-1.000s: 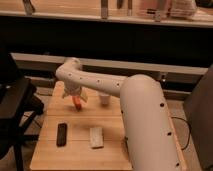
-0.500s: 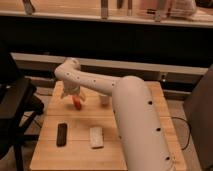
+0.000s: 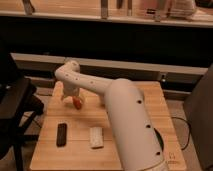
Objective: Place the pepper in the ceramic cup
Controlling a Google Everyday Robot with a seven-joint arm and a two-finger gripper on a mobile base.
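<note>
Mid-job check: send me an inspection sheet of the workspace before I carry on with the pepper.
Surface: wooden table, bare wood showing around the items.
Job's things: pepper at the gripper's tip, on the far left part of the table; ceramic cup not seen, possibly behind the arm.
Clutter: black oblong object and white oblong object, lying apart near the front.
Grippers: gripper over the far left of the table, at the pepper; open, not holding it.
Cables: dark cable on the floor right of the table.
Surroundings: black chair at left; counter behind.
</note>
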